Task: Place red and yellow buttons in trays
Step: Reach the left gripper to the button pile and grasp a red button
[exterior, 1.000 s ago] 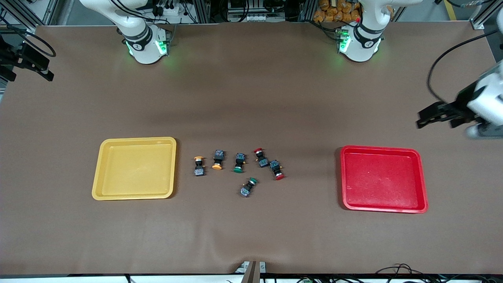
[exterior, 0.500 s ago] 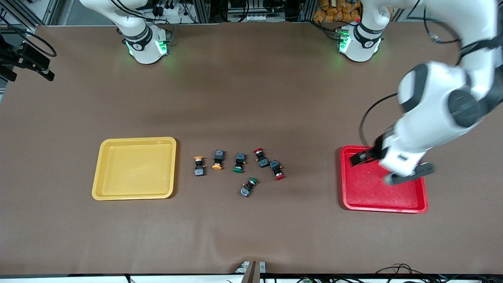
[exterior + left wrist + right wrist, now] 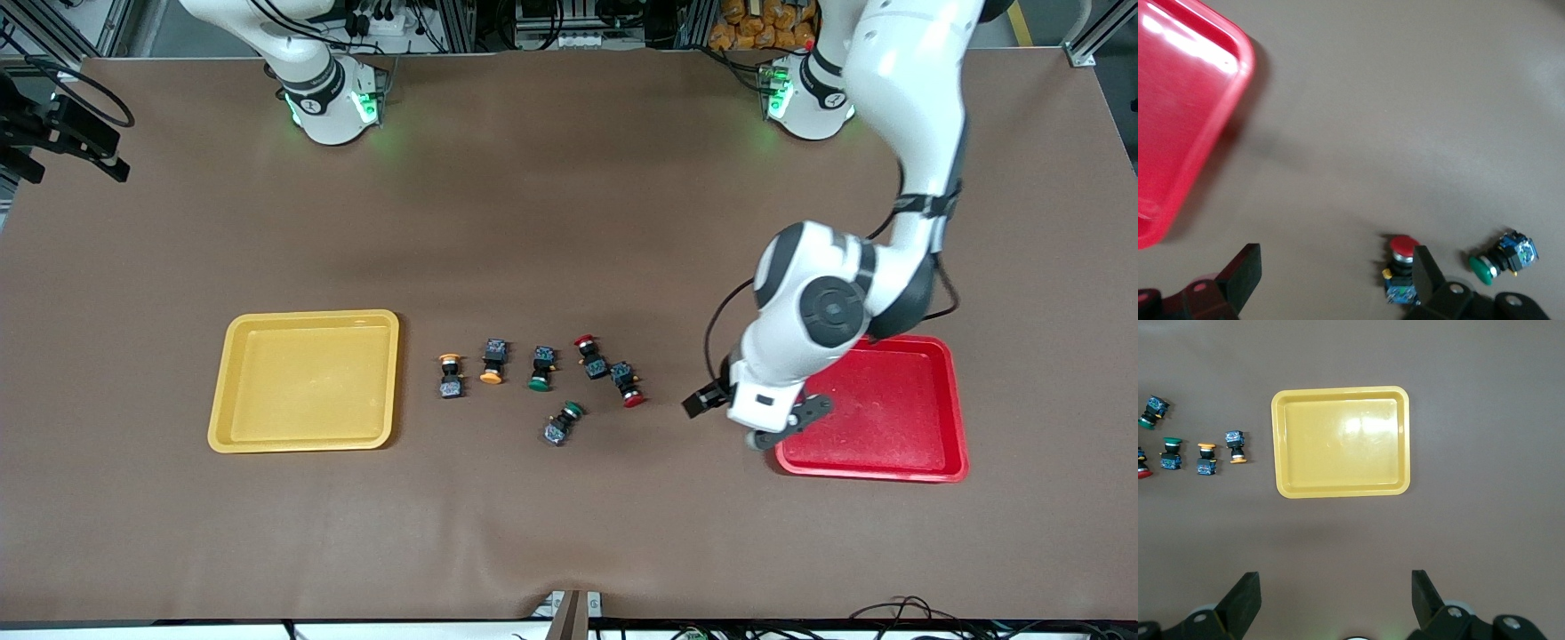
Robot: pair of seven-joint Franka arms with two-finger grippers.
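We judged the job barely begun: none of the four buttons was in a tray, and all four placements were left

Nearest the front camera on the counter [image 3: 569, 524] lay a green button [image 3: 563, 421], not ours to move. The yellow tray [image 3: 304, 380] sat toward the right arm's end and the red tray [image 3: 925, 409] toward the left arm's end, both with nothing in them that we could see. Between the trays, a little farther from the camera than that green one, ran the loose row: a yellow button [image 3: 450, 374] closest to the yellow tray, a second yellow button [image 3: 492, 360] beside it, another green button [image 3: 540, 368], then one red button [image 3: 589, 355] and a second red button [image 3: 627, 384] just beside each other at the red tray's end of the row

Our left gripper [image 3: 751, 418] hung over the counter at the red tray's edge, between that tray and the red buttons, fingers [image 3: 1245, 277] spread wide and holding nothing. The right gripper [image 3: 1335, 603] waited high over the counter near the yellow tray, seen at the upper-left edge of the front camera's view, its fingers likewise apart and bare
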